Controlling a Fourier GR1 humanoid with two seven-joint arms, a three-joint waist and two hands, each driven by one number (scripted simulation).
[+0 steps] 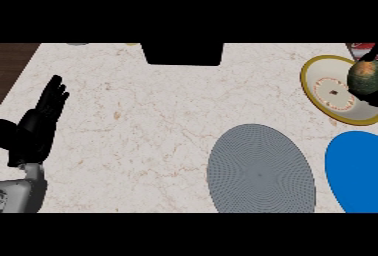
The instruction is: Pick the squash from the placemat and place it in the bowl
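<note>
The squash (364, 77) sits over the right side of the bowl (323, 75), at the view's right edge. Black parts of the right hand (368, 54) touch its top; its grasp cannot be told. The grey placemat (260, 170) lies bare nearby. The left hand (40, 125) rests open at the left edge, holding nothing.

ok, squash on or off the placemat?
Off. The squash overlaps the bowl at the right edge, apart from the grey placemat. Resting inside it: cannot tell.
</note>
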